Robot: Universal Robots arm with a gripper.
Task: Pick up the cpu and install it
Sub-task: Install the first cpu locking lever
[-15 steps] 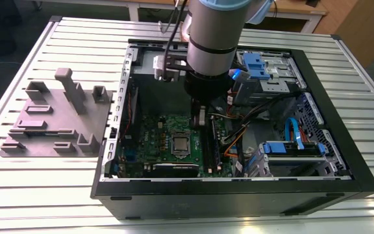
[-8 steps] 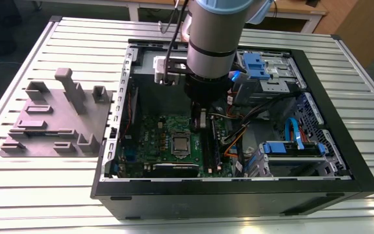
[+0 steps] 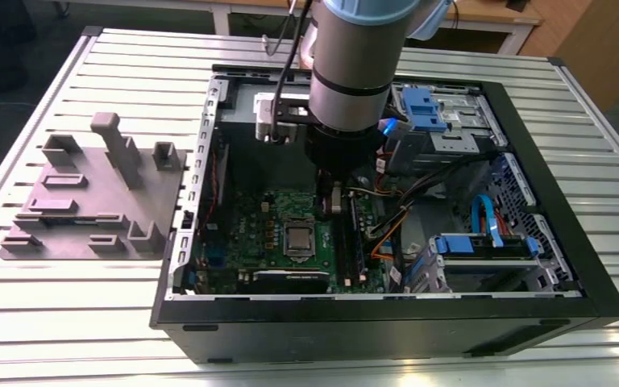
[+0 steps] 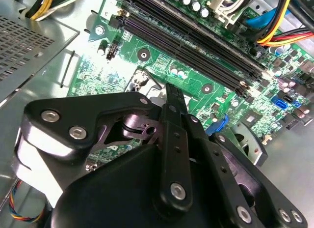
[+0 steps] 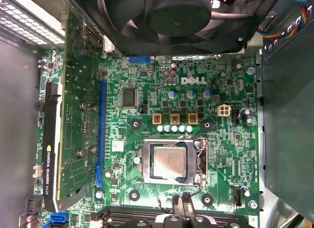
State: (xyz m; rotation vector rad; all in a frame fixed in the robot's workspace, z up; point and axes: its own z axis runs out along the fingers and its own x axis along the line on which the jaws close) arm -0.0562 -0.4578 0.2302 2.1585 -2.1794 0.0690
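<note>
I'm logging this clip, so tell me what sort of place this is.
Probably a robotics lab or test bench: an open computer case lies on a slatted metal table, a robot arm reaches into it, and a grey parts holder sits alongside.

The tabletop point(image 3: 94, 322) is a pale metal surface of long ribbed slats running across the exterior view. Two things rest directly on it. An open black computer case point(image 3: 396, 322) lies on its side toward the exterior view's right (its open side faces up). A grey fixture block point(image 3: 94, 201) with upright posts sits near the case, at the exterior view's left.
</note>
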